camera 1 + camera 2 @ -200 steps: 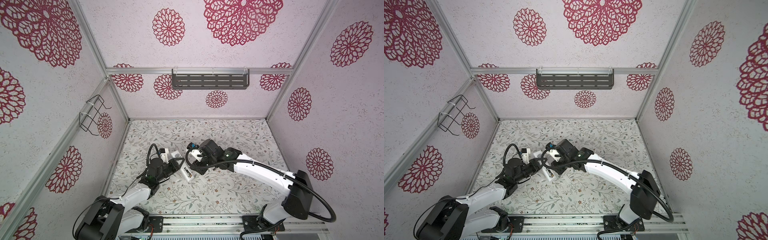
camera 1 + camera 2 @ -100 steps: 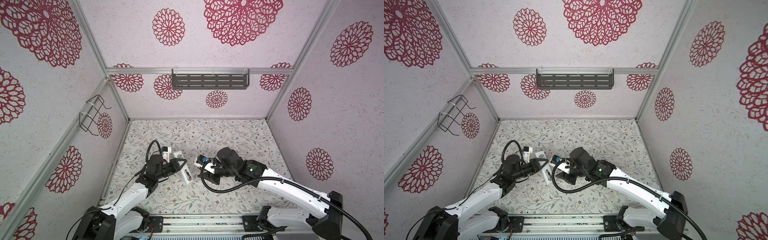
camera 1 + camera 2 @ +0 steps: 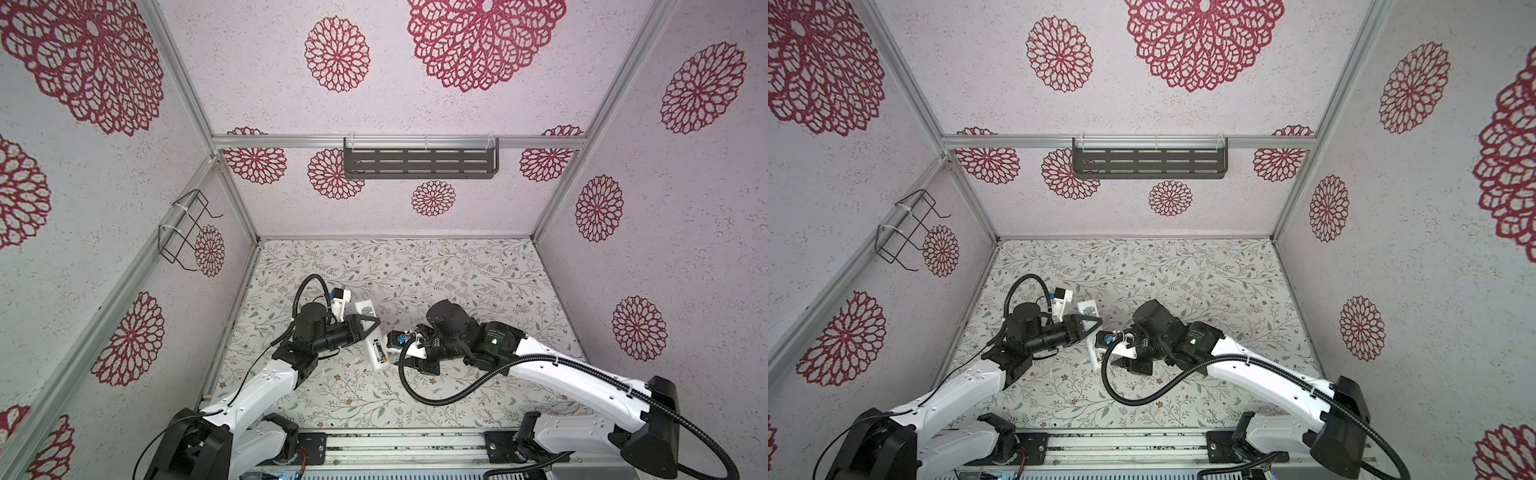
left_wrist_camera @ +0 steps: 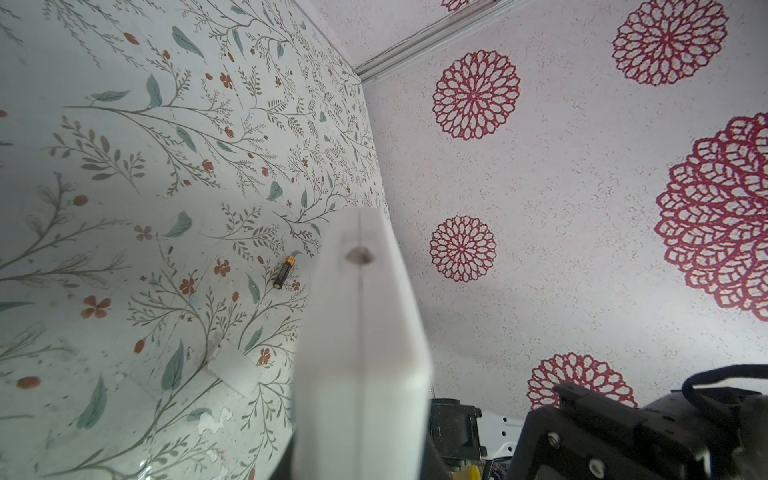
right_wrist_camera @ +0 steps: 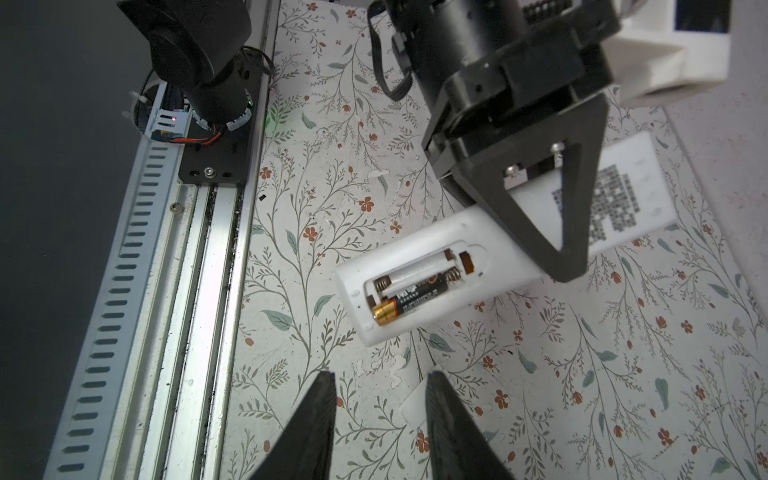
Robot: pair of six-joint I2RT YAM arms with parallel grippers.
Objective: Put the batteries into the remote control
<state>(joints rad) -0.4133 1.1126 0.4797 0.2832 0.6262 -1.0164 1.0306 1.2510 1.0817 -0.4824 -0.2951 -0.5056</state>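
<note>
White remote (image 5: 469, 230) pinched by L gripper (image 3: 372, 324), bay up, prob. so cells drop in; 1st battery (image 5: 415, 297) seated, 2nd battery (image 4: 284, 272) loose on table (image 5: 332, 187). R gripper (image 5: 380, 382) spread, empty, near remote's bay.

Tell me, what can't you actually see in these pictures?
- The remote control: button side faces away in every view.
- The left gripper: far finger behind the remote, right wrist view.
- The loose battery: label too small, left wrist view.
- The white cover: partly behind the right gripper.
</note>
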